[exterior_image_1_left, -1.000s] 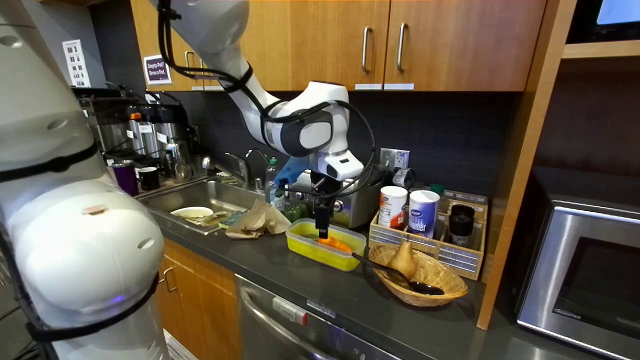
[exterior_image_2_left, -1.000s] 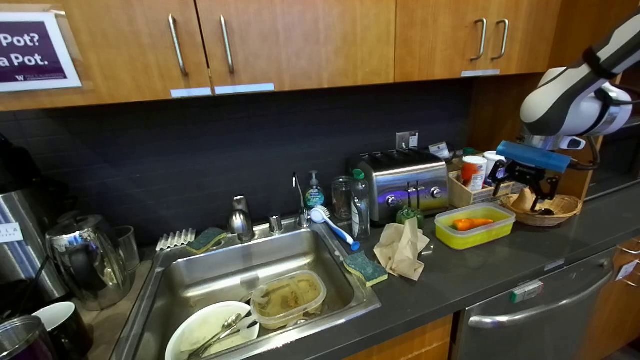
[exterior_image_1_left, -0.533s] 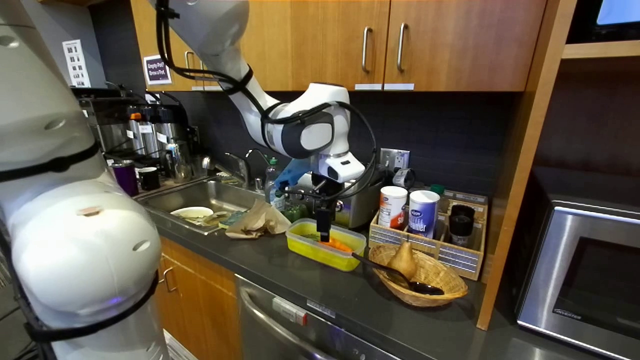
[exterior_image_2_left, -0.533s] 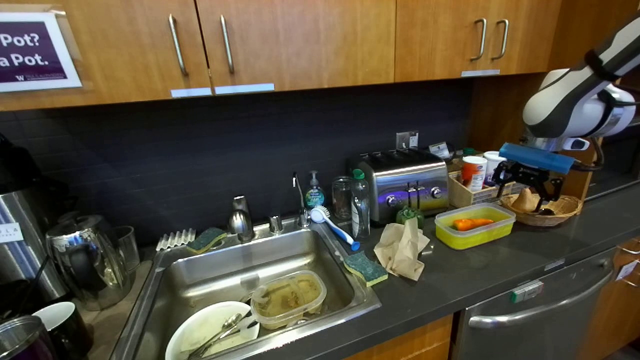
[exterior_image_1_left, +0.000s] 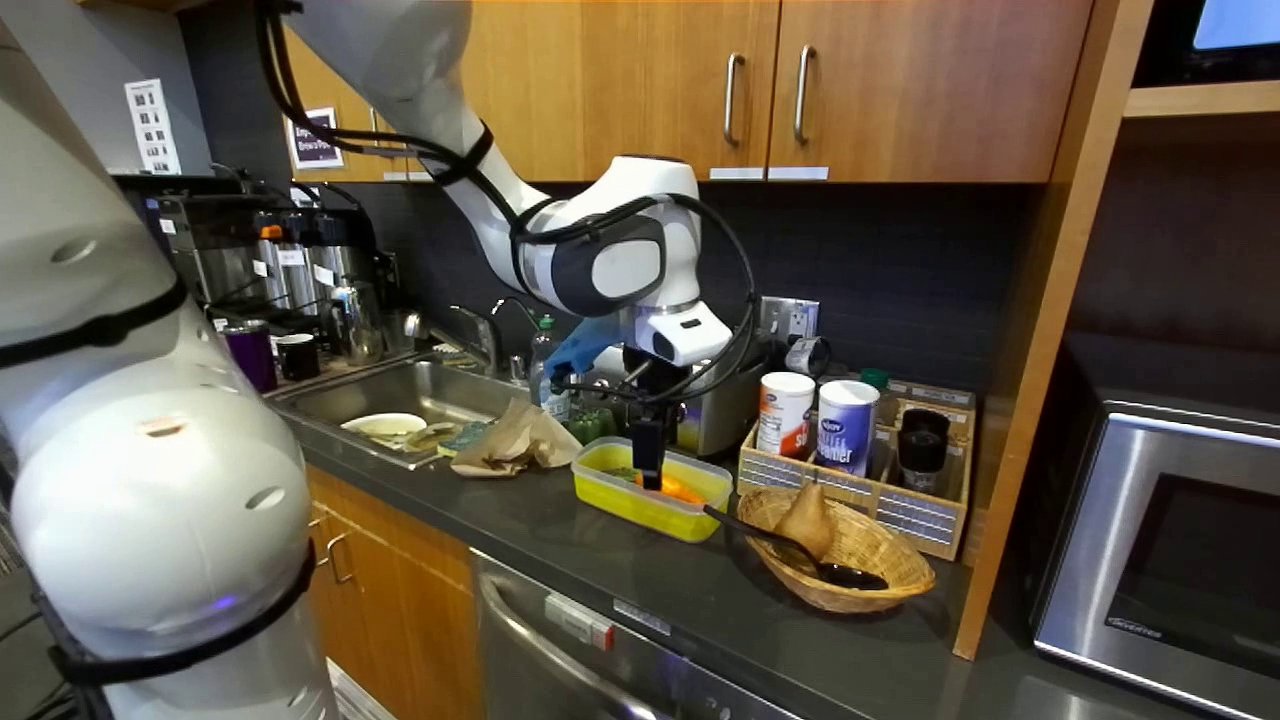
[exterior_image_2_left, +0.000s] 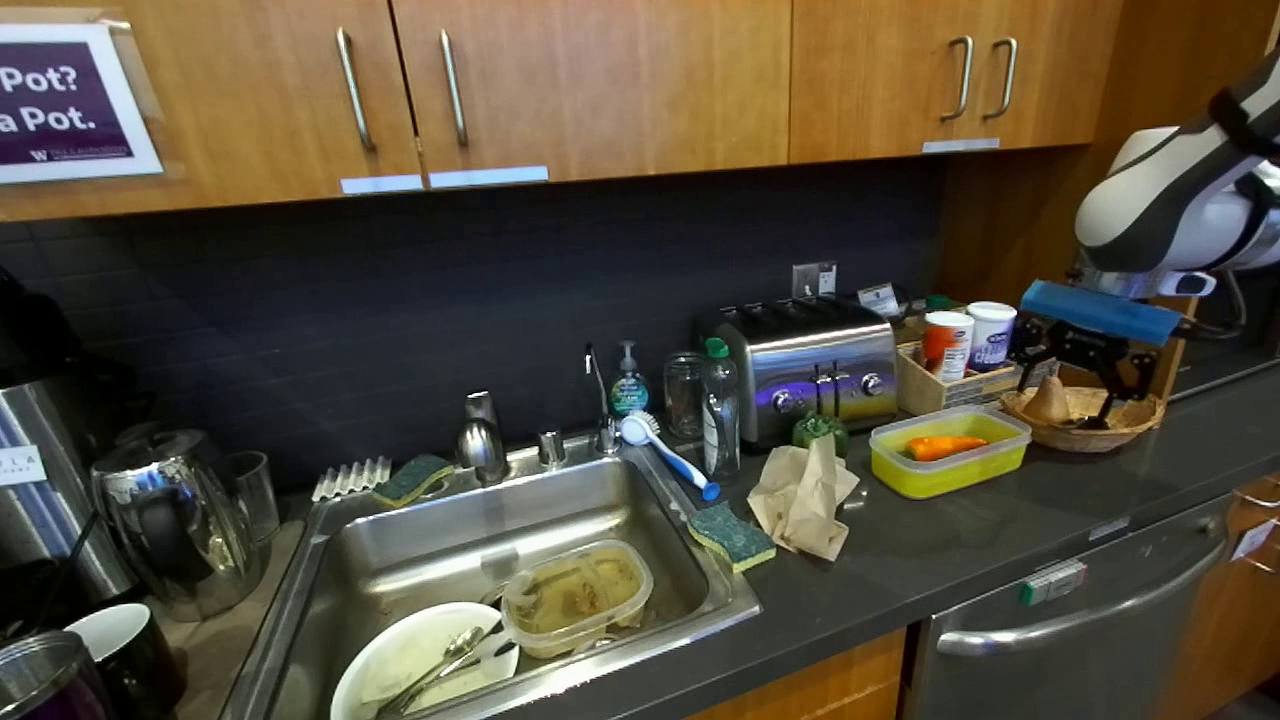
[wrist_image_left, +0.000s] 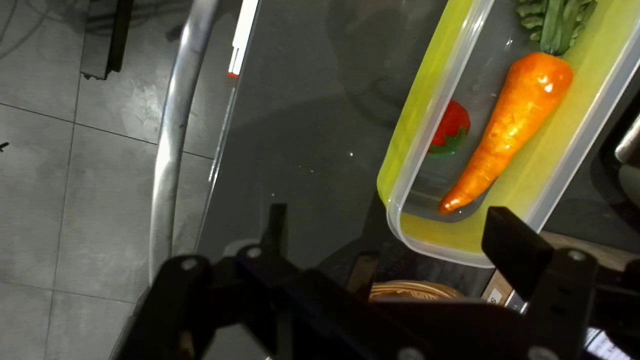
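1 carrot (wrist_image_left: 509, 132) + red fruit (wrist_image_left: 453, 124) in yel. tub (wrist_image_left: 422, 100), pear (exterior_image_1_left: 808, 522) in bskt (exterior_image_1_left: 882, 537); gripper (wrist_image_left: 388, 215) jaws wide apart, empty.

Carrot (wrist_image_left: 515, 127): smooth, high gloss. Container (exterior_image_2_left: 950, 480): translucent plastic, smooth walls. Basket (exterior_image_1_left: 880, 535): woven wicker, rough. Spoon (exterior_image_1_left: 850, 577): glossy, plastic by look. Gripper (wrist_image_left: 388, 217): mostly matt. Crumpled paper (exterior_image_2_left: 800, 495): matt. Toaster (exterior_image_2_left: 800, 362): polished metal. Sink (exterior_image_2_left: 430, 560): metal, satin sheen. Countertop (exterior_image_2_left: 920, 550): smooth, faint sheen; material uncertain. Cupboard doors (exterior_image_1_left: 920, 90): grained wood, low gloss.
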